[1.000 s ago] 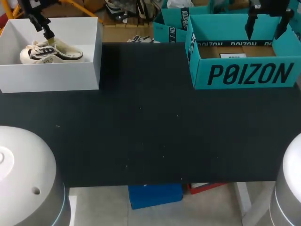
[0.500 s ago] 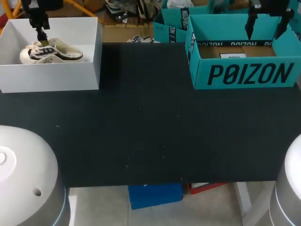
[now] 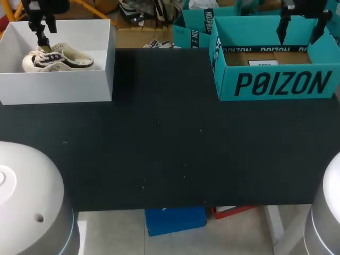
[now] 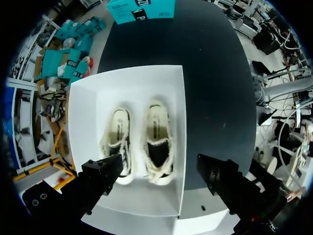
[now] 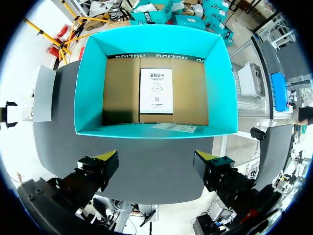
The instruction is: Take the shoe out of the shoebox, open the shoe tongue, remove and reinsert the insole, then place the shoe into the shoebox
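bench (image 3: 170, 138) far-left: white shoebox (image 3: 58, 87) with both shoes (image 3: 64, 58) inside, unlifted | right gripper (image 3: 301, 24) unmoved over teal shoebox (image 3: 276, 85), fingers wide apart, empty | left gripper (image 4: 159, 166) is down at the shoes, fingers (image 4: 105, 171) spread, empty; take-out not begun

Left arm base: smooth white domed housing (image 3: 26, 191), glossy, grey towards the lower side, thin pale-blue ring at the seam, one small round hole in the shell. Right arm base: matching white-grey dome (image 3: 328, 207). The left gripper (image 4: 159, 166): matte black, blocky fingers, small screws on one finger's body. The right gripper (image 5: 155, 159): black, angular, yellow tip faces.
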